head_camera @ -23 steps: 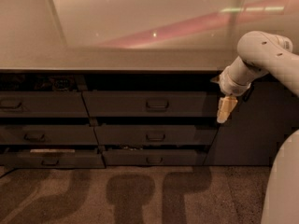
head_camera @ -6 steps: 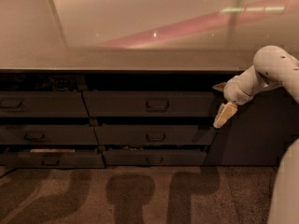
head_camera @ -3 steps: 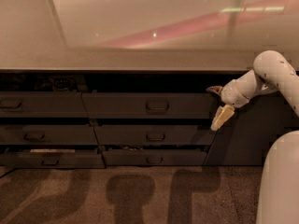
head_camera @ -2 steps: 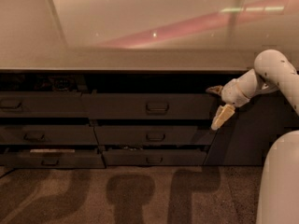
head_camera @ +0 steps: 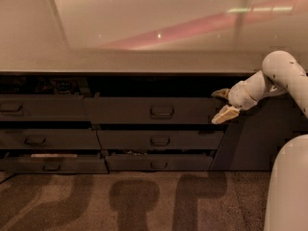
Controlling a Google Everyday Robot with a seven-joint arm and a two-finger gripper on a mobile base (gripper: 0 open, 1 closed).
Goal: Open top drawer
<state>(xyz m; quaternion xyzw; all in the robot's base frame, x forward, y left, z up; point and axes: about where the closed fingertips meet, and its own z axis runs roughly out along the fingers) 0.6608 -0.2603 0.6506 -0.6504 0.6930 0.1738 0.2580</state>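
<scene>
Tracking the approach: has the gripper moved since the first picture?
Yes. The gripper has swung from hanging down to angling left, toward the top drawer's right end, well right of its handle.

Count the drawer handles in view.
6 handles: three down the left column, three down the middle, topmost on the top drawer. The gripper hangs at that drawer's right edge. None look hidden.

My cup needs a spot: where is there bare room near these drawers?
The countertop above the drawers looks bare end to end, and so does the carpet in front. It is crowded only at the right end of the top drawer, where the robot's tool sits.
</scene>
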